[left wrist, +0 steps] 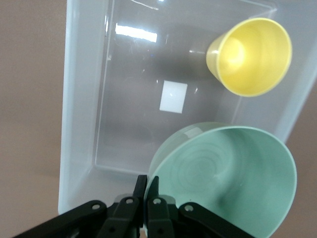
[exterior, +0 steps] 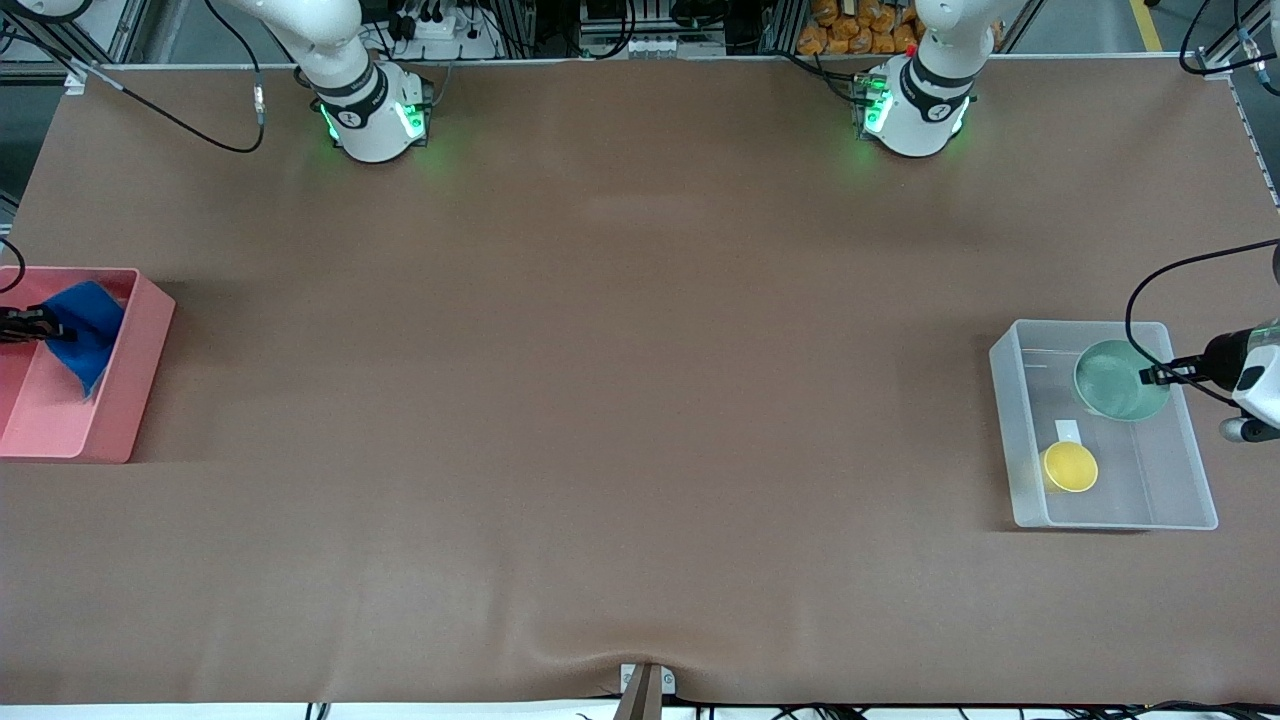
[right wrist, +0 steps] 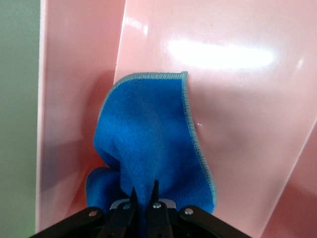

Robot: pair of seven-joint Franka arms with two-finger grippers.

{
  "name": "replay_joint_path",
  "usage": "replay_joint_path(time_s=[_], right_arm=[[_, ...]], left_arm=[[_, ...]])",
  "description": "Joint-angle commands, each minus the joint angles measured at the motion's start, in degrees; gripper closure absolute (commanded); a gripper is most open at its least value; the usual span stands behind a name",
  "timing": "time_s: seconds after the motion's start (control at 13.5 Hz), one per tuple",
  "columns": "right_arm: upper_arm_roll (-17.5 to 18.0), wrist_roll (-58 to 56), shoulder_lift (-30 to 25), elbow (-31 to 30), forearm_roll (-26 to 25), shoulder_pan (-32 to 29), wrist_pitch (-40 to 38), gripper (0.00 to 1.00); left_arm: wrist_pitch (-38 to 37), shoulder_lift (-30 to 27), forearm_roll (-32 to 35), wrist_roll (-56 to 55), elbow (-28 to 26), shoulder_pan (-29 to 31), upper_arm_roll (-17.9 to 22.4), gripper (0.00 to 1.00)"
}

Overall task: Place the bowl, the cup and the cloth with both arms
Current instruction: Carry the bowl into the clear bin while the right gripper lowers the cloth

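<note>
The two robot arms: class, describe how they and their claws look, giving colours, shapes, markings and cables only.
Both arms are white, rounded and jointed, with black bands at the joints. Each round base glows green and carries a small dark mark. Black cables loop beside them. The left claw and the right claw are black, each with two slim fingers; in the wrist views small silver screws show on the finger mounts.
</note>
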Motion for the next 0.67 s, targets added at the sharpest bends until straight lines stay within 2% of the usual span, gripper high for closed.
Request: replay_joint_path(time_s=[0.0,0.22,0.44,0.52,0.59], right_arm=[[1.01,-1.29,1.78,1.69,1.25,-1.37,-0.48,1.00],[1.10,-1.29,2.48,1.69,1.33,-1.55,-0.04,1.00],[1.01,-1.29,2.66,1.69,1.77,-1.81,0.40,1.00],[1.01,-1.38,2.66,1.69,1.77,-1.81,0.40,0.71],[1.01,-2.08,2.84,1.69,1.77,-1.81,0.40,0.16]], left_arm=[[2.22,1.95,1.35,0.53,0.16,1.54,-0.58,1.00],[5.38,4.59,1.71,1.68,0.08,1.82,-0.49,1.00],[10.38,5.12,1.71,1.68,-3.34,1.73,-0.49,1.00],[11.19,5.12,1.71,1.68,-4.14,1.73,-0.49,1.00],[11.54,5.12,1.79,1.68,-4.93,1.82,-0.49,1.00]])
